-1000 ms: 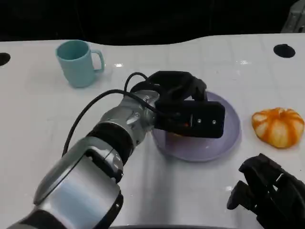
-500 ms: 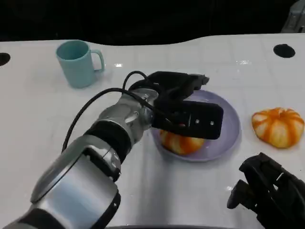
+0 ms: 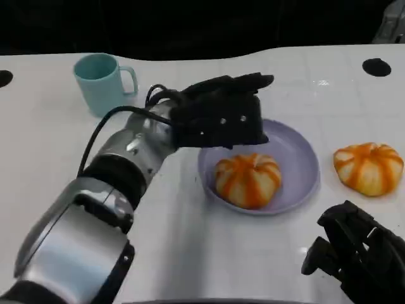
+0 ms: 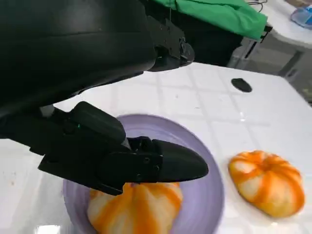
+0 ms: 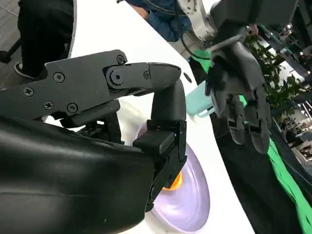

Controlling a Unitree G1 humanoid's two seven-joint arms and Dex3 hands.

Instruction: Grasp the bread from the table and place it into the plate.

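An orange-and-white striped bread (image 3: 248, 179) lies in the purple plate (image 3: 300, 158), on its near-left side. My left hand (image 3: 221, 114) hovers above the plate's far-left rim, fingers apart and holding nothing, clear of the bread. In the left wrist view its fingers (image 4: 146, 165) hang over the bread (image 4: 134, 209) and the plate (image 4: 207, 190). A second bread (image 3: 369, 168) sits on the table to the right of the plate. My right hand (image 3: 357, 253) rests at the near right, empty. In the right wrist view its fingers (image 5: 122, 83) are curled beside the plate (image 5: 187, 200).
A teal mug (image 3: 104, 82) stands at the far left, handle to the right. A black cable (image 3: 114, 123) loops from my left forearm. Dark round holes (image 3: 377, 66) mark the table's far corners. The table's far edge meets a dark background.
My left hand has let go of the bread, risen and drawn back to the left. The bread now lies uncovered in the plate. The right hand has not moved.
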